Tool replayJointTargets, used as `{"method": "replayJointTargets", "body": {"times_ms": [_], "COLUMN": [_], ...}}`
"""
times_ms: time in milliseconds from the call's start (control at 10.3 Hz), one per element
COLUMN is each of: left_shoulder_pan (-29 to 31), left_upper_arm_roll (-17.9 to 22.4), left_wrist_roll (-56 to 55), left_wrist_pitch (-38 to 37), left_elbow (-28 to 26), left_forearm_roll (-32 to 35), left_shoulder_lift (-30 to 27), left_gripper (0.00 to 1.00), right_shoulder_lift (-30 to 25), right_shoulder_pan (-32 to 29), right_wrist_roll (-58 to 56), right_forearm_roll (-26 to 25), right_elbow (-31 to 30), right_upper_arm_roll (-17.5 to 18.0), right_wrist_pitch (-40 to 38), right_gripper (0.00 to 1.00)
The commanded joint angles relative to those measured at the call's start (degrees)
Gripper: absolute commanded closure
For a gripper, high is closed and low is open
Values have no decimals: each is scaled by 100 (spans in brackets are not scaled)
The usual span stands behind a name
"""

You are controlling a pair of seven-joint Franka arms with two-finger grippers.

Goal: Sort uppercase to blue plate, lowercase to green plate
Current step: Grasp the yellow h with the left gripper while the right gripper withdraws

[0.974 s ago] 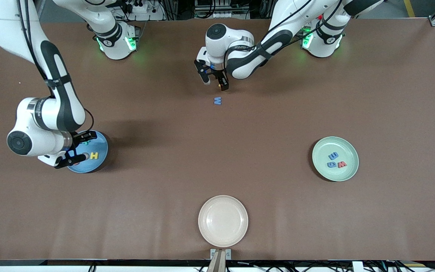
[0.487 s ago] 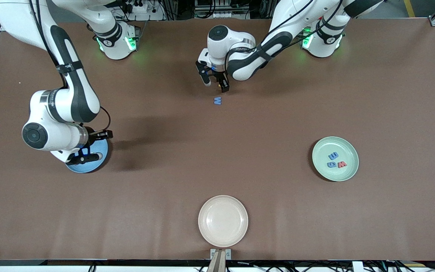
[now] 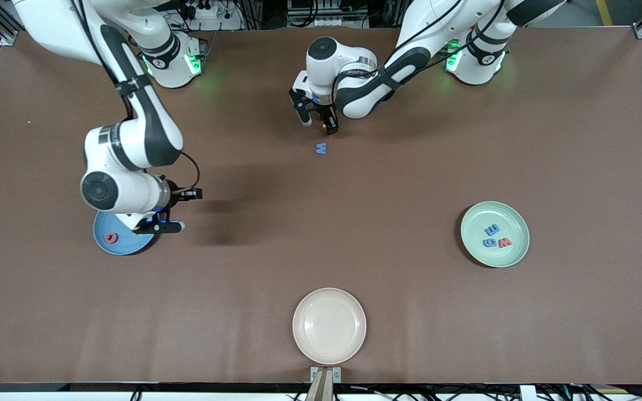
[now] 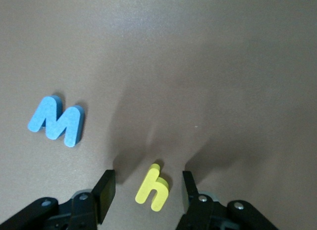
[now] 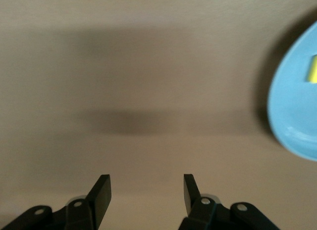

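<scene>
My left gripper (image 3: 316, 123) is open and low over the table, with the yellow h (image 4: 151, 190) lying flat between its jaws, untouched. The blue W (image 3: 321, 148) lies on the table just beside it, nearer to the front camera, and shows in the left wrist view (image 4: 57, 122). My right gripper (image 3: 163, 226) is open and empty, over bare table at the blue plate's rim. The blue plate (image 3: 123, 245) holds the red Q (image 3: 110, 238); the arm hides the rest. A yellow letter's edge (image 5: 312, 70) shows on the plate (image 5: 297, 111). The green plate (image 3: 513, 253) holds blue e, blue g and red w.
A beige plate (image 3: 329, 326) sits near the table's front edge in the middle. The blue plate is at the right arm's end of the table and the green plate at the left arm's end.
My right arm has swung off the blue plate toward the table's middle, uncovering the red Q and covering the yellow H. My left gripper has hardly moved.
</scene>
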Motion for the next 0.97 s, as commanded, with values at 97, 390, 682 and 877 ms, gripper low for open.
{"method": "replayJointTargets", "body": {"times_ms": [97, 390, 682, 877], "left_shoulder_pan": [-109, -109, -22, 547], "left_upper_arm_roll": [136, 136, 145, -116], "left_wrist_roll": [-354, -451, -1171, -1155], "left_wrist_pitch": [108, 108, 21, -583], "left_elbow": [-33, -41, -24, -24], "left_forearm_roll": [216, 207, 189, -107], "left_shoulder_lift": [9, 44, -34, -437], "left_gripper": [56, 96, 100, 100], "right_shoulder_lift": [-270, -270, -262, -218], "right_shoulder_pan": [37, 37, 64, 212], "right_wrist_roll": [1050, 2228, 3001, 3521], "right_forearm_roll": [97, 97, 88, 79], "right_elbow": [-619, -919, -1235, -1332], "right_upper_arm_roll": [645, 1322, 1788, 1921], "right_wrist_pitch": [866, 1579, 2291, 2617], "right_gripper": [32, 32, 30, 30]}}
